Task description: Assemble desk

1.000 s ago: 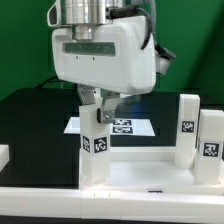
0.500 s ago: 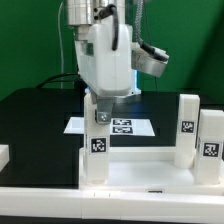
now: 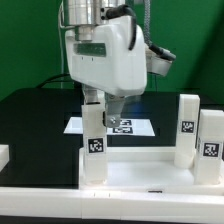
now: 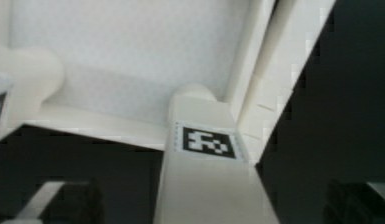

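Note:
The white desk panel lies at the front of the black table. One white tagged leg stands upright in its corner socket on the exterior view's left. My gripper hangs straight over that leg with its fingers on either side of the leg's top. In the wrist view the leg runs between my dark fingers, with a gap on each side, so my gripper is open. The panel's rim shows beyond the leg. Two more legs stand upright on the exterior view's right.
The marker board lies flat on the table behind the panel. A small white part shows at the exterior view's left edge. The table's white front edge runs along the bottom.
My hand turned about its vertical axis over the leg and has turned back toward its earlier facing. The leg stays upright in its socket.

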Robot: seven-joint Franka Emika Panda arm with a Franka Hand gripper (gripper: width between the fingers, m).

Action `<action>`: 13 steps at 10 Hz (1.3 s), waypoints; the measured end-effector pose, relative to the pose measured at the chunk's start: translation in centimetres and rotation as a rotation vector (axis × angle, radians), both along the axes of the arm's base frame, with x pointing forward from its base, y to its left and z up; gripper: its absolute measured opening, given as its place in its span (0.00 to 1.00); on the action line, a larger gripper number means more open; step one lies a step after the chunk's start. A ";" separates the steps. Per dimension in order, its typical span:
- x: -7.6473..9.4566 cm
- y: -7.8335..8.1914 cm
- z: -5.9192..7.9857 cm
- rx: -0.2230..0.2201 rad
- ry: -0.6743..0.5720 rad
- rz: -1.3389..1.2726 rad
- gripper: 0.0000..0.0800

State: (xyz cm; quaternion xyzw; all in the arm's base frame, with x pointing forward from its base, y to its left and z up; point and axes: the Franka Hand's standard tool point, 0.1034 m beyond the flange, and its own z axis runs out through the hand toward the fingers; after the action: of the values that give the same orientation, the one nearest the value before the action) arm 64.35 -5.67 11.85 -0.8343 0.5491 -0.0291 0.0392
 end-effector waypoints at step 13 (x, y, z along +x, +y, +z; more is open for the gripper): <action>0.0 -0.2 0.1 -0.110 -0.035 1.132 0.81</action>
State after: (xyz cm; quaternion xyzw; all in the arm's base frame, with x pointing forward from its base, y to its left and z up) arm 64.37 -5.90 11.91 -0.9987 0.0134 -0.0460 0.0144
